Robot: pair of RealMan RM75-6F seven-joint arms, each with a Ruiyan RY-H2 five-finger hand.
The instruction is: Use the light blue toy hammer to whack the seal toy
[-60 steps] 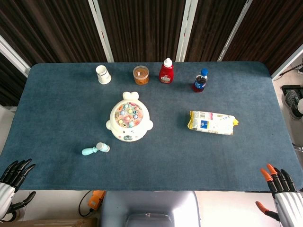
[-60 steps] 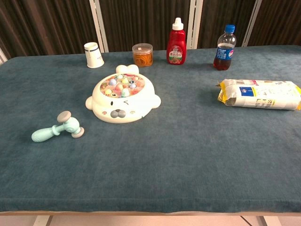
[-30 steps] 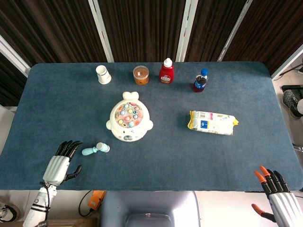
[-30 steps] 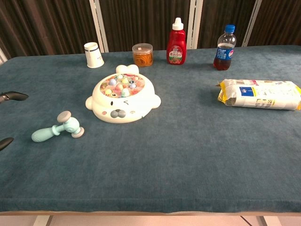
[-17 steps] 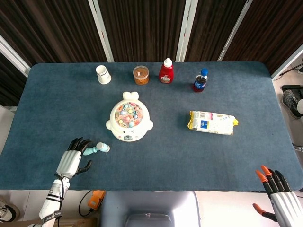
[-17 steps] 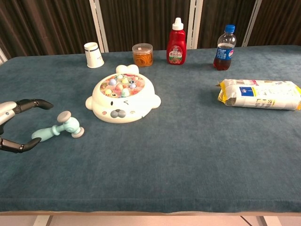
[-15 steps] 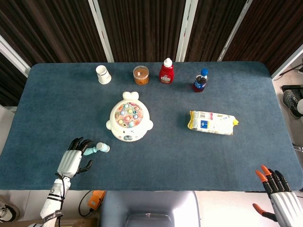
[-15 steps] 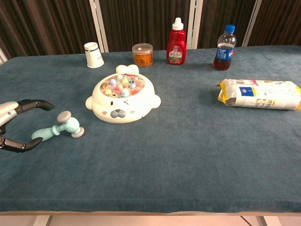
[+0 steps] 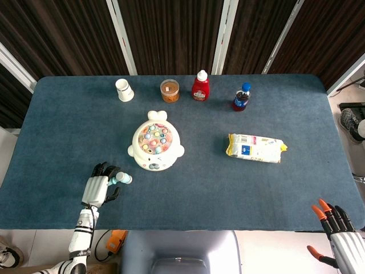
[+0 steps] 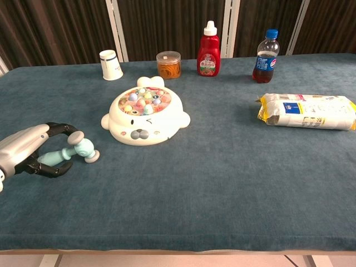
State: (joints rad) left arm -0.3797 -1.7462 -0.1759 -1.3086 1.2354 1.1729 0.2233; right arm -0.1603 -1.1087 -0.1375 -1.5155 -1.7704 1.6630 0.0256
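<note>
The light blue toy hammer (image 10: 78, 149) lies on the blue table, left of the white seal toy (image 10: 146, 115) with its coloured pegs. My left hand (image 10: 25, 149) reaches over the hammer's handle: fingers arch above it and the thumb curls below, with a gap still showing around the handle. From the head view the left hand (image 9: 98, 187) covers the handle and only the hammer's head (image 9: 122, 178) shows, near the seal toy (image 9: 155, 148). My right hand (image 9: 341, 228) hangs past the table's near right corner, fingers spread and holding nothing.
Along the far edge stand a paper cup (image 9: 124, 89), a lidded jar (image 9: 169, 90), a red sauce bottle (image 9: 200, 85) and a cola bottle (image 9: 241, 97). A white and yellow snack bag (image 9: 255, 148) lies right of the seal toy.
My left hand has moved right and forward from the table's near left edge onto the hammer's handle, its fingers curling around it. The hammer and the right hand stay put.
</note>
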